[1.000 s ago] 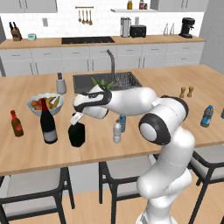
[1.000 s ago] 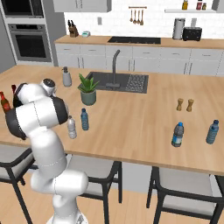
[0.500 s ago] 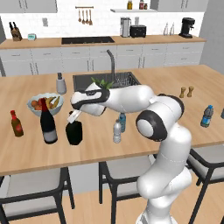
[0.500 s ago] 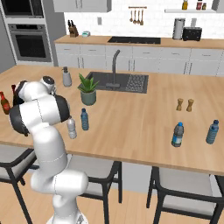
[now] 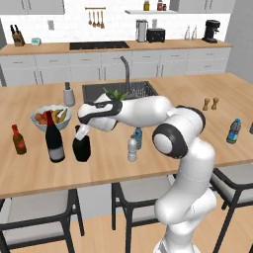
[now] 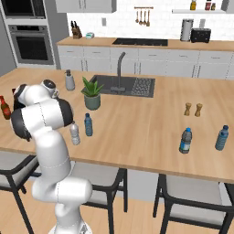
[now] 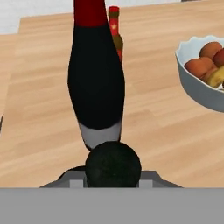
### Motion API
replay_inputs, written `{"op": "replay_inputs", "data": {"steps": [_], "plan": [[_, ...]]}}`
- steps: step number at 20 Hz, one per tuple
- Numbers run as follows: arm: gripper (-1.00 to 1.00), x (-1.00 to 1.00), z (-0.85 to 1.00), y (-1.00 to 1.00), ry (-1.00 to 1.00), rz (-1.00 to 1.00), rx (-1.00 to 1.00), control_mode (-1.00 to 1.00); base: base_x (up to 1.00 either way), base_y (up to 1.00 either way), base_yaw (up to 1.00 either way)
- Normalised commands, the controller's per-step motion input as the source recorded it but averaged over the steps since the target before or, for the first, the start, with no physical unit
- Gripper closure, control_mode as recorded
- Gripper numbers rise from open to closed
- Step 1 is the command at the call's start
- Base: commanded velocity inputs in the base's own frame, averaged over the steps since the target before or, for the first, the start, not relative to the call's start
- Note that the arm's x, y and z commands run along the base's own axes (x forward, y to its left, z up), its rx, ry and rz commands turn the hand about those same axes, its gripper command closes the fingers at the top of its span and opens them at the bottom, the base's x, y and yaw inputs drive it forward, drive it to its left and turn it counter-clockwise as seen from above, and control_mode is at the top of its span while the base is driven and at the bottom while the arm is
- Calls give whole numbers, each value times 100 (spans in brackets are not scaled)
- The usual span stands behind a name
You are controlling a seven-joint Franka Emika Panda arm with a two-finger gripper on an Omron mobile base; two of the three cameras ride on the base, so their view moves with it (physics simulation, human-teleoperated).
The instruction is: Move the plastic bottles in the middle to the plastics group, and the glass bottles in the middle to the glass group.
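Squat black bottle (image 5: 81,149), the glass item of the task, is held tilted a little above the wooden island counter (image 5: 197,143) just beside the tall wine bottle (image 5: 54,140), with the gripper (image 5: 80,132) at its neck. From the hand camera the bottle's round dark top (image 7: 113,164) sits right at the base of the fingers, which are clamped on the neck.

Against the views of a second ago, the black bottle is closer to the wine bottle and the arm reaches further toward that end of the counter. Judged from this, the glass bottle has nearly arrived at its group and still needs to be set down upright before it is let go.

Beyond the wine bottle stands the small red-brown sauce bottle (image 5: 19,139), and behind them a white bowl of fruit (image 5: 49,117). Near the middle of the counter the clear bottle (image 5: 132,148) and the blue-tinted bottle (image 5: 138,138) wait close together, well apart from the plastics group (image 6: 185,140) at the far right end. Both are yet to be moved.

Materials and shapes:
- **Black bottle:** opaque, wide rounded body, short narrow neck.
- **Wine bottle:** dark and glossy, long shoulders, red top, grey label band (image 7: 100,131).
- **Sauce bottle:** slim, with a red cap (image 7: 113,11).
- **Water bottles:** slender, translucent plastic.
- **Counter:** smooth pale wood with fine grain.
- **Bowl:** white, with a thin rim.
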Motion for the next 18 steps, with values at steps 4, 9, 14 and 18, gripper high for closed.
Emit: {"op": "replay_inputs", "data": {"steps": [4, 9, 14, 18], "plan": [[100, 3, 0, 6, 0, 9, 6, -100, 0, 0, 0], [100, 9, 3, 3, 0, 6, 5, -100, 0, 0, 0], [100, 10, 0, 13, 0, 7, 2, -100, 0, 0, 0], [100, 8, 0, 14, 0, 6, 2, -100, 0, 0, 0]]}}
